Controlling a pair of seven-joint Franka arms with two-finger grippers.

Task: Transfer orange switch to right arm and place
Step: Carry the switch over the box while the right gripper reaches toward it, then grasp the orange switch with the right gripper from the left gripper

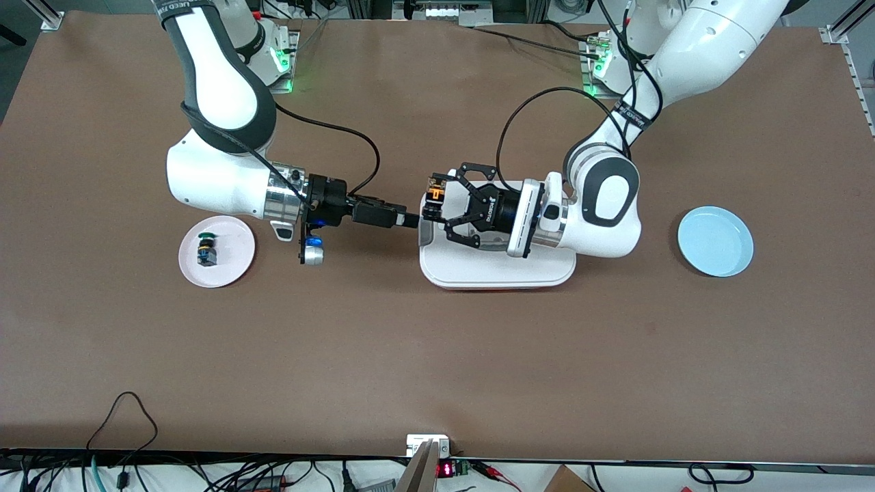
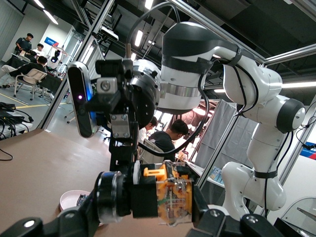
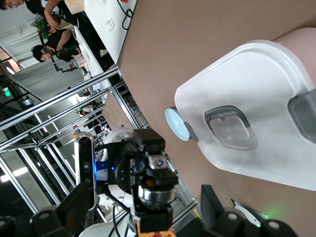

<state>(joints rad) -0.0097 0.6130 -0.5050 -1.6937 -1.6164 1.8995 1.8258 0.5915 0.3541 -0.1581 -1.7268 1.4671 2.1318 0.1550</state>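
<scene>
The left gripper [image 1: 443, 207] hangs over the white box [image 1: 497, 268] at mid-bench, its fingers pinching the orange switch [image 1: 435, 193], which is up in the air above the box's edge toward the right arm's end; the right gripper [image 1: 413, 221], fingers spread, points at the switch from just beside it, its tip close to the left gripper; whether it touches the switch I cannot tell; the green switch [image 1: 206, 249] lies on the pink plate [image 1: 232, 270], near the right arm's end of the bench from the box; the blue plate [image 1: 715, 240] sits on the bench toward the left arm's end, well apart from the box.
</scene>
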